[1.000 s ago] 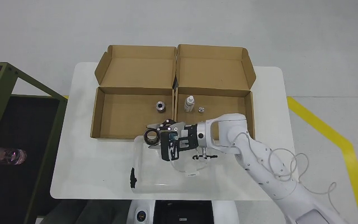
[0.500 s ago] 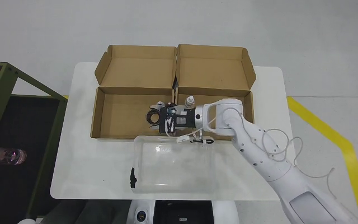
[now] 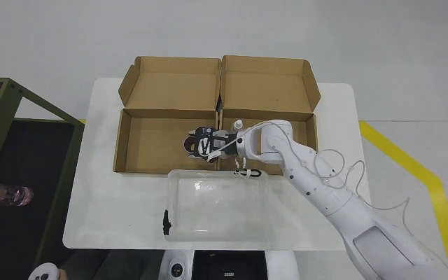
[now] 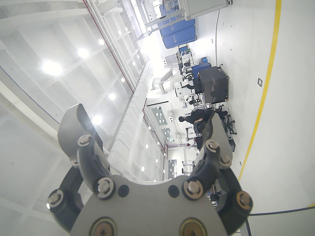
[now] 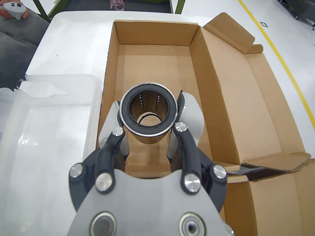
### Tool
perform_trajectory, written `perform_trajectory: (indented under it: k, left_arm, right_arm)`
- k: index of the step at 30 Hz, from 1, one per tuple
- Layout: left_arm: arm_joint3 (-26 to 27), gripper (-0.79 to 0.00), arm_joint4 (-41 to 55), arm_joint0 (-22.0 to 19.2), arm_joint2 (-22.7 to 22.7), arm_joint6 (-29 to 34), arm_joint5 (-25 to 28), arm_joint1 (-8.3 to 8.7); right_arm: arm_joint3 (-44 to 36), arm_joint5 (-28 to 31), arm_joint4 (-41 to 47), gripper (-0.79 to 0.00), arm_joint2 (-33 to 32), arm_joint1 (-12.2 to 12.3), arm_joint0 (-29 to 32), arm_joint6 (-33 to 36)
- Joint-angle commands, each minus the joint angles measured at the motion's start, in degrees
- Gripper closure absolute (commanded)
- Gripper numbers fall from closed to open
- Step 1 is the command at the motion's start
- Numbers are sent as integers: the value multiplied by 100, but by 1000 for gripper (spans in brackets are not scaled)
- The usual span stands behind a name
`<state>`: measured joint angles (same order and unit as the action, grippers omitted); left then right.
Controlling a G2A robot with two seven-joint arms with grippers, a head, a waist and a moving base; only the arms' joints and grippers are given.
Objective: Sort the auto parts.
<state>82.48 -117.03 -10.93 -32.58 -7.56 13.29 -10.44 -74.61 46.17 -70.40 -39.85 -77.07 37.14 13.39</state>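
The left gripper [image 4: 145, 121] is pointing up at the hall ceiling, its fingers standing wide apart with nothing between them. On the white table [image 3: 105, 196], the left cardboard box [image 3: 147, 147] is lying open with its lid folded back. Over the floor of that box, near its right-hand end, the right gripper [image 5: 150, 106] is clamping a hollow metal bearing [image 5: 149, 86], its two fingers pressing against the cylinder's sides. Whether the bearing is touching the cardboard cannot be told. Just beside it, the right cardboard box [image 3: 266, 91] is holding a small white part [image 3: 238, 126] near its left wall. A clear plastic bin [image 3: 210, 210] is sitting in front of both boxes, nearer the robot.
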Motion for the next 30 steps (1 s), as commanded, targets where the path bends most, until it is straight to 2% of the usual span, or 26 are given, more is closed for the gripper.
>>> perform_trajectory:
  k: [1,13,16,18,20,30]
  left_arm:
    - [0,-785,0,0,0,0,0,0]
    - [0,-785,0,0,0,0,0,0]
    - [0,-785,0,0,0,0,0,0]
    - [0,-785,0,0,0,0,0,0]
    - [0,-785,0,0,0,0,0,0]
    - [0,-785,0,0,0,0,0,0]
  right_arm:
    - [149,-3,8,0,86,-46,-57,24]
    - [817,-173,13,0,404,-285,-279,116]
    - [923,-210,-2,-55,457,-336,-321,151]
    - [971,-230,-22,-132,491,-367,-351,197]
    - [995,-232,-45,-169,522,-395,-377,254]
    - [1035,-242,-67,-249,575,-486,-416,542]
